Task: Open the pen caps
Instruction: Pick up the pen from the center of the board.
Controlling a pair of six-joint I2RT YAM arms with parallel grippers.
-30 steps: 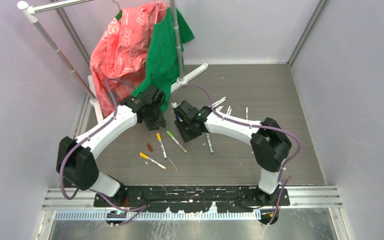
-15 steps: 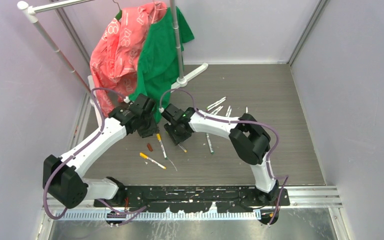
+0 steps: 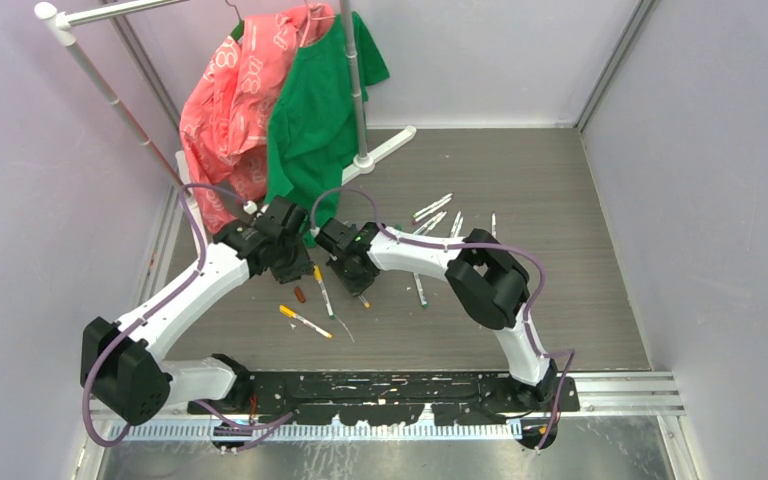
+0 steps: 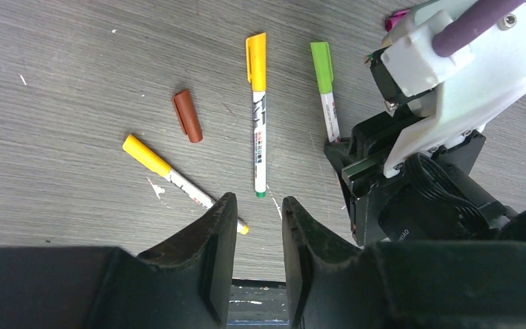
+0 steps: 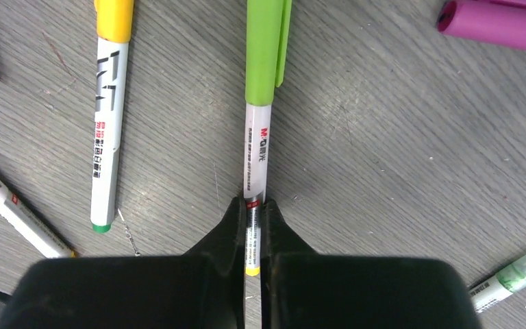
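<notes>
- The right end effector (image 5: 254,209) is clamped tight on the green-capped pen (image 5: 255,151), pinching the white barrel near its tail end.
- That pen lies flat on the table (image 3: 560,300). Its green cap (image 5: 264,51) is on the far end, away from the fingers.
- The left end effector (image 4: 258,205) stands at a narrow gap with nothing between its fingers. It hangs over the table just left of the right arm's wrist.
- Just beside the green-capped pen, roughly parallel to it, lies the first yellow-capped pen (image 4: 259,137), cap on and untouched.
- A second yellow-capped pen (image 4: 178,181) lies at a slant nearer the arm bases, cap also on.
- 1 brown cap (image 4: 187,125) lies loose on the table between the 2 yellow-capped pens, on no barrel.
- A magenta piece (image 5: 500,24) lies at the upper right edge of the right wrist view. I cannot tell whether it is a cap alone or a whole pen.
- More pens (image 3: 430,208) are scattered on the far right of the table, well apart from both end effectors. 1 further pen (image 3: 419,290) lies under the right forearm.
- A clothes rack (image 3: 358,90) with a red garment (image 3: 230,100) and a green garment (image 3: 325,110) stands at the table's far left.
</notes>
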